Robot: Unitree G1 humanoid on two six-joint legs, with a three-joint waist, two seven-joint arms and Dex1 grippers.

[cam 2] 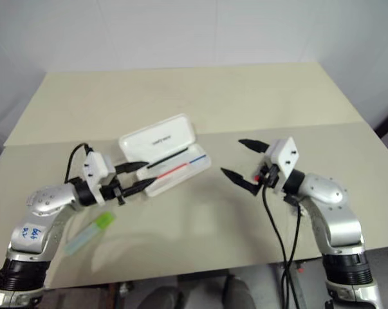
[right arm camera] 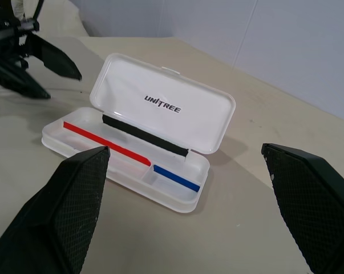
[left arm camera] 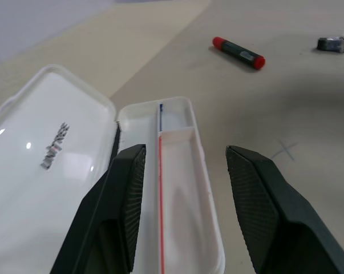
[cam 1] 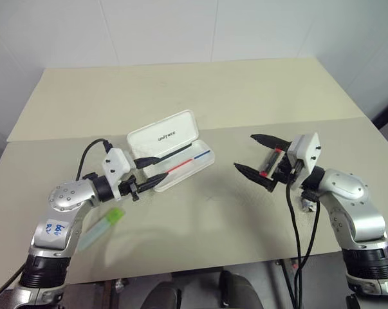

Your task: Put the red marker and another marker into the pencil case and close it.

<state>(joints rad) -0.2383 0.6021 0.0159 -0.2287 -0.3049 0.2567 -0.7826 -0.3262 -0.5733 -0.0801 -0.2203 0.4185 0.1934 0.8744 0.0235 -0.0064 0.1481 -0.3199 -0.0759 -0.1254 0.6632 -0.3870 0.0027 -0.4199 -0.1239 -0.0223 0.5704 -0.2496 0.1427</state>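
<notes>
The case (right arm camera: 154,142) lies open on the table (cam 1: 213,96) ahead of me, white, rounded at the corners, lid tilted back with dark lettering on it; a thin red stick (right arm camera: 106,144) and a thin blue stick (right arm camera: 176,178) lie in its tray. My left wrist view looks along that tray and shows the red marker (left arm camera: 238,52) farther off on the bare table, dark barrel with red ends, well apart from the case; from my head it is mostly hidden behind my right gripper (cam 1: 258,161). The head view instead gives the green marker (cam 1: 102,226), pale and translucent, lying by my left forearm, near the table's front edge. My left gripper (cam 1: 152,170) hovers at the case's near end, fingers parted narrowly with nothing between them; my right gripper is spread wide, empty, pointing toward the case.
</notes>
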